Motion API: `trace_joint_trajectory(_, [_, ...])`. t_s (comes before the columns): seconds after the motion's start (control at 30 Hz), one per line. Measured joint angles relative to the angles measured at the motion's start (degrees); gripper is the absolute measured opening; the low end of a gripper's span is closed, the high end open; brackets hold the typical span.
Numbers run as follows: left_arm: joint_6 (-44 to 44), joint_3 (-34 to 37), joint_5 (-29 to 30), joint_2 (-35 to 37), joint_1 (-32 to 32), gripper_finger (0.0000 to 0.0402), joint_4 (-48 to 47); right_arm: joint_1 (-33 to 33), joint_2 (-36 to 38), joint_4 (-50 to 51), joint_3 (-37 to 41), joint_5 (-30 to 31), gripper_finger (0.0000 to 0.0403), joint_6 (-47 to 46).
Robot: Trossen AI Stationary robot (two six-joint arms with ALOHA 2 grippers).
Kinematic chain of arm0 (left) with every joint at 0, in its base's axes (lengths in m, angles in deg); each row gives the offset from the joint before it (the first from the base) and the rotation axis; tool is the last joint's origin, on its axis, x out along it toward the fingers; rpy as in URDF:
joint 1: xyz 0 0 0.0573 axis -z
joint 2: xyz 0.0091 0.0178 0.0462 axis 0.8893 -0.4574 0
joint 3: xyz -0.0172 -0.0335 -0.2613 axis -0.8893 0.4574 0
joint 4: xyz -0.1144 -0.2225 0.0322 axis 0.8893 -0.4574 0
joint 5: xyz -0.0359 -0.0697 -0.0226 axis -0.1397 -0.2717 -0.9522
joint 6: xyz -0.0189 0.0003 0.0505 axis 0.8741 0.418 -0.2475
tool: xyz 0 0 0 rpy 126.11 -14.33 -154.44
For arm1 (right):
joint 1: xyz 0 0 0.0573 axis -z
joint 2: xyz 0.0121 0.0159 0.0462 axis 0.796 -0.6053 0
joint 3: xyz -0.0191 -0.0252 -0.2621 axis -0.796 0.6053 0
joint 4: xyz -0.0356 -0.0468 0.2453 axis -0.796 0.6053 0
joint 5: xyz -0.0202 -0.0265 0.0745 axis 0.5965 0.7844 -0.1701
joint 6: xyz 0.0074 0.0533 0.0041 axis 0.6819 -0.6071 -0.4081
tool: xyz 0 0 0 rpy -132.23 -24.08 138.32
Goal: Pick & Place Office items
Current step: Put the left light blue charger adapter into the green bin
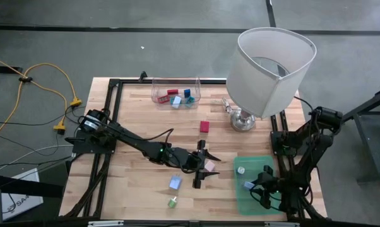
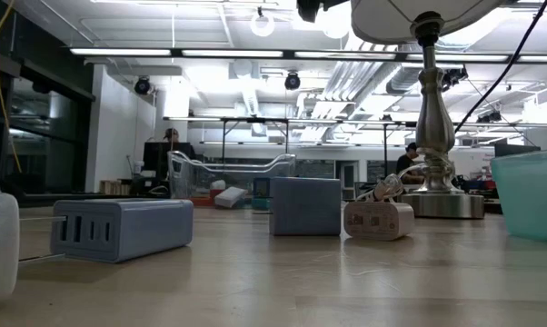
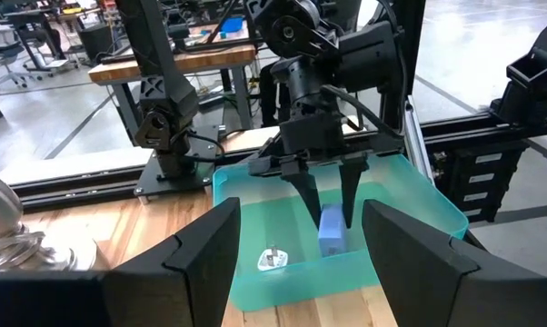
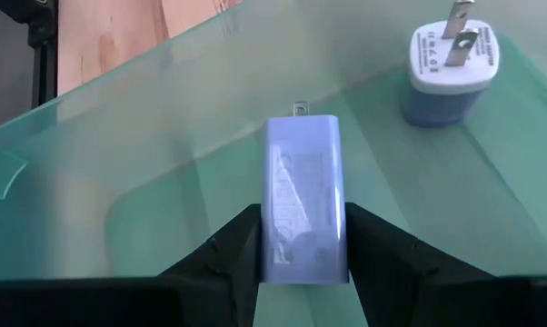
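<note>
Left gripper (image 1: 201, 165) hovers mid-table, fingers spread wide, holding nothing. Loose items around it: pink charger (image 1: 209, 165) just beside its fingers, light blue charger (image 1: 175, 183) nearer the front edge, green piece (image 1: 172, 202) at the front edge, red block (image 1: 204, 126) toward the clear bin (image 1: 176, 94), which holds more coloured pieces. Bare wood lies around these; the lamp (image 1: 266, 69) stands well clear at the back.

Right gripper (image 4: 303, 241) is inside the teal tray (image 3: 419, 195) at front right, fingers clamped on a lavender wall charger (image 4: 303, 204). Charger's long axis runs straight out from the fingers, prongs away, body low over the tray floor. A white round plug adapter (image 4: 452, 77) lies apart on the tray floor, so release room looks adequate. Judgement: placing step, release pending.
</note>
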Motion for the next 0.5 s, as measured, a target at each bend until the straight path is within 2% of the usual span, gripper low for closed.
trace_joint_trajectory(0.27, [0.0, 0.0, 0.0, 0.0, 0.0, 0.0223, 0.02, 0.0, 0.41, 0.17, 0.0, 2.9, 0.0141, 2.72])
trace_joint_trajectory(0.5, [0.0, 0.0, 0.0, -0.02, 0.0, 0.0223, 0.02, 0.0, 5.0, 0.2, 0.0, 4.52, 0.0141, 7.87])
